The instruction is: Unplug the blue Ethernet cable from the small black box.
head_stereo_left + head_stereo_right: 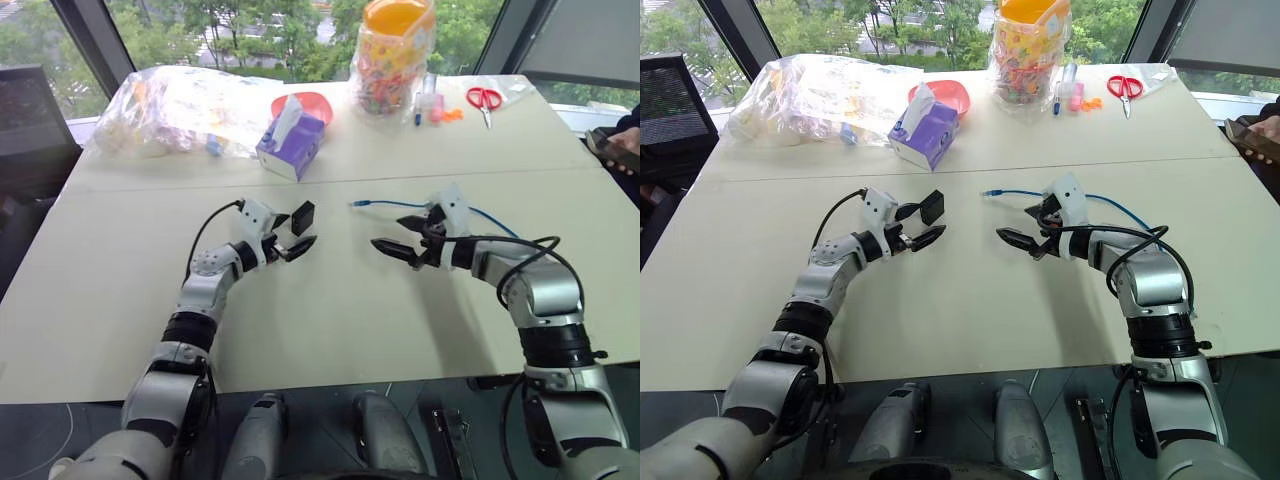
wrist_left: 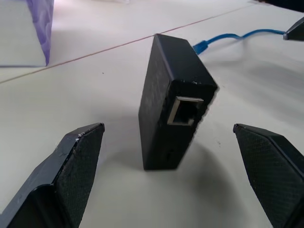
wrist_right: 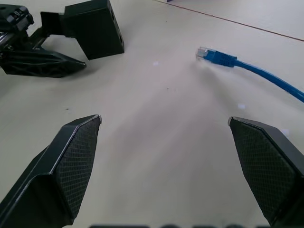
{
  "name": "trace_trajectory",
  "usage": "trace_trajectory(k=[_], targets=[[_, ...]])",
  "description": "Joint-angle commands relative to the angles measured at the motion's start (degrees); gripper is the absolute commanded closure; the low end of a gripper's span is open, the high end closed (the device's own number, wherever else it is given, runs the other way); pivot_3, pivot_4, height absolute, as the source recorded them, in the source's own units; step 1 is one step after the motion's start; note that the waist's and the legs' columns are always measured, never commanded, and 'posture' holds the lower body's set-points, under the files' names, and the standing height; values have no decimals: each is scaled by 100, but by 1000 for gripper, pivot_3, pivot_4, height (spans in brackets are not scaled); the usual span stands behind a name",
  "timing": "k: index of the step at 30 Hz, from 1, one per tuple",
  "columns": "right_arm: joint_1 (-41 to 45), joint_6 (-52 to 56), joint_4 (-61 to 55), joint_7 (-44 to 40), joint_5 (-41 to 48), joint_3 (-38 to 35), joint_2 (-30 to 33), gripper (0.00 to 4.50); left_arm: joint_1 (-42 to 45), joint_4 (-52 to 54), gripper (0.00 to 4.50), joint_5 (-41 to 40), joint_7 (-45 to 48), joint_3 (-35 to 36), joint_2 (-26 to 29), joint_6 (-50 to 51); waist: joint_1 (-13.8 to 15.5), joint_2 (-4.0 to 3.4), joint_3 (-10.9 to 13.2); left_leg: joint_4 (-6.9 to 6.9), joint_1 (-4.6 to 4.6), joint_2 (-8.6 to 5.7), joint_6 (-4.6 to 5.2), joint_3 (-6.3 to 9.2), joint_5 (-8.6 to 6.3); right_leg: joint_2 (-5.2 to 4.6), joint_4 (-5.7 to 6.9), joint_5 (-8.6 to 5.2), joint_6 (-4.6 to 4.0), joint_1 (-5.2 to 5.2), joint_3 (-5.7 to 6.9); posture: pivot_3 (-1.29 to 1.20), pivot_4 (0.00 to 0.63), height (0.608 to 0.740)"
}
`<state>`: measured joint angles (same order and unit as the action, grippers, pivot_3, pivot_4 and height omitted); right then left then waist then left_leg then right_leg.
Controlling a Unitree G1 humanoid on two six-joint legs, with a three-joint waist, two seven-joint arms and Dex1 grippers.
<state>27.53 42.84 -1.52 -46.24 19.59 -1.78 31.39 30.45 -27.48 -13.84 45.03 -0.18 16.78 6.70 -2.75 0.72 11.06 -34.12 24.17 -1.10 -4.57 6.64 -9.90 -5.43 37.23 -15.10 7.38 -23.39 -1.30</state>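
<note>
Between the spread black fingers of the left gripper [image 1: 296, 234] stands the small flat matte-black plastic box [image 2: 173, 102], on edge on the pale table [image 1: 330, 310], its empty socket facing the wrist camera. Neither finger touches it; the jaws gape wide and hold nothing. Across a stretch of bare tabletop, the right gripper [image 1: 392, 240] points toward the left one, its jaws equally wide and empty. Just beyond it lies the thin bright-blue Ethernet cable [image 3: 266, 73], its clear plastic plug [image 3: 204, 52] free on the table, apart from the box. Farther back sit a purple tissue box [image 1: 292, 142], a clear plastic bag [image 1: 180, 105] and red-handled scissors [image 1: 485, 99].
</note>
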Motion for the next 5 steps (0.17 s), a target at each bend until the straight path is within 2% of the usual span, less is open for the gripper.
trace_trajectory(k=[1, 5], targets=[[-119, 21, -314, -10, 169, -163, 125, 0, -404, 1070, 32, -291, -122, 394, 385, 548, 10, 0, 0, 0, 0, 0, 0, 0, 0, 0, 0, 0, 0, 0, 0, 0, 150, 726], [-262, -184, -254, 281, 182, -318, -36, 0, -962, 2047, 32, -478, -236, 639, 731, 959, 45, 0, 0, -4, 1, -1, 0, 0, 0, -2, -2, 0, -2, 4, 0, 0, 150, 726]])
